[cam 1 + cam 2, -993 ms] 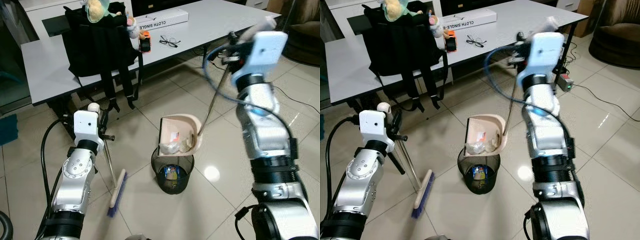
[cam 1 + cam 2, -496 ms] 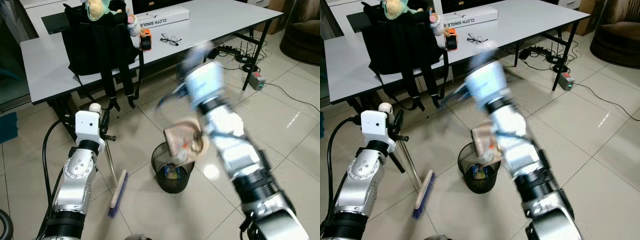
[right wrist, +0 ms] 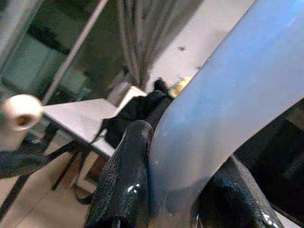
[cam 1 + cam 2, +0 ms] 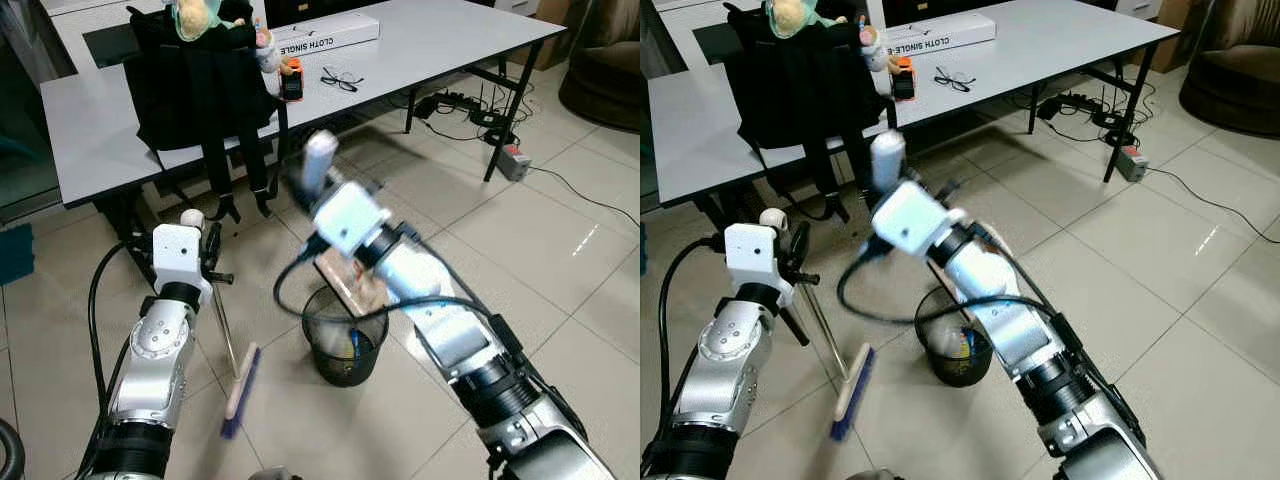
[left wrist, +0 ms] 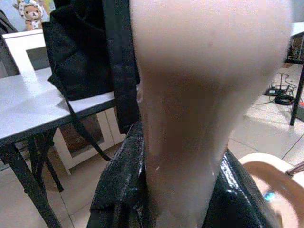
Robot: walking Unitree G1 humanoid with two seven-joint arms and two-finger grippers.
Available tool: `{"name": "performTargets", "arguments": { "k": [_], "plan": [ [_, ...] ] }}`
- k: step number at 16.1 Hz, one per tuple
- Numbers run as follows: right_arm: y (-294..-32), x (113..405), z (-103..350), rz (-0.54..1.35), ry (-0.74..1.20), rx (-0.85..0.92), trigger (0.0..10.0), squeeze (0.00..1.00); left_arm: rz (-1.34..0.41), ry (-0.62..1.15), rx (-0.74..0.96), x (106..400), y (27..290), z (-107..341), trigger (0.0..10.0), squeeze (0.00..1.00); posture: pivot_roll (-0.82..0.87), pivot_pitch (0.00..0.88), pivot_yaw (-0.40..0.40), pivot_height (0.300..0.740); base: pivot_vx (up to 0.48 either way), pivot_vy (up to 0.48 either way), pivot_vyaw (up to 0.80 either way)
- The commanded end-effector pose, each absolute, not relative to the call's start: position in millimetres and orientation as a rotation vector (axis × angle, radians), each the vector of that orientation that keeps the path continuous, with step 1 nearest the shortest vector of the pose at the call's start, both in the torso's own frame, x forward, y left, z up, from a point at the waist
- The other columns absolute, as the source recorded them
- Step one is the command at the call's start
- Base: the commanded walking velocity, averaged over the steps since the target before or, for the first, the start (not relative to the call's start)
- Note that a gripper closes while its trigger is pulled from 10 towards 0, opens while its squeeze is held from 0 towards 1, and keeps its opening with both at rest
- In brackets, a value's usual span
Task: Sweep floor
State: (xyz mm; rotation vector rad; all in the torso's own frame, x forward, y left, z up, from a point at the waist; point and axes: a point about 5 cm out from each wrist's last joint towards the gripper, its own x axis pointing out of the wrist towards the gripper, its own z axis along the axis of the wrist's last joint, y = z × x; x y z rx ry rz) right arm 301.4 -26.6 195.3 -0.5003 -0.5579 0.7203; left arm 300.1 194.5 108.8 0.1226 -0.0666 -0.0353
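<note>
Dustpan [image 4: 352, 285] was tipped over the wire bin [image 4: 345, 340], my right gripper [image 4: 372, 262] clamped on its handle. Broom [image 4: 237, 385] stood on the tiles, left gripper [image 4: 208, 262] closed on its pole. Left wrist view: fingers [image 5: 118, 190] hugged the pale pole, backpack [image 5: 80, 57] behind. Right wrist view: fingers [image 3: 126, 190] squeezed a bluish handle.

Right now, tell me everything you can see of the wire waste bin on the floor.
The wire waste bin is a small round basket of black mesh, standing upright on the pale tiled floor in front of the grey table. Some rubbish lies inside, too small to identify. The beige dustpan, carried by the right arm, is tilted over its rim. The broom head rests on the floor to the robot's left of it, apart.
</note>
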Motion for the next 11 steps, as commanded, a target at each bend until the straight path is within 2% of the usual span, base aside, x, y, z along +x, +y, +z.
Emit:
{"name": "performTargets", "arguments": {
  "k": [1,5,7,9,10,11],
  "plan": [
    [-23.3,297.2,208.3,0.741,-0.649,-0.558,10.0,0.0,-0.049,-0.108,0.132,302.7,192.9,115.7,10.0,0.0,0.0,0.0,0.077,0.74,0.0,0.0,0.0],
    [-37.6,307.8,220.2,0.63,-0.683,-0.611,10.0,0.0,-0.053,-0.108,0.133,303.3,192.1,115.9,10.0,0.0,0.0,0.0,0.079,0.74,0.0,0.0,0.0],
    [-58.9,320.0,240.3,0.471,-0.684,-0.537,10.0,0.0,-0.066,-0.098,0.137,303.6,191.3,115.4,10.0,0.0,0.0,0.0,0.081,0.74,0.0,0.0,0.0],
    [-101.6,333.6,268.0,0.223,-0.688,-0.474,10.0,0.0,-0.148,-0.04,0.142,302.8,185.9,107.4,10.0,0.0,0.0,0.0,0.081,0.74,0.0,0.0,0.0],
    [-126.7,341.5,266.7,0.097,-0.612,-0.509,10.0,0.0,-0.24,-0.002,0.16,299.9,179.2,100.9,10.0,0.0,-0.01,0.0,0.084,0.74,0.0,0.0,0.0],
    [-156.5,347.2,257.7,-0.045,-0.507,-0.516,10.0,0.0,-0.319,0.033,0.165,296.4,172.7,95.3,10.0,0.0,-0.01,0.0,0.085,0.74,0.0,0.0,-0.8]
  ]
}}
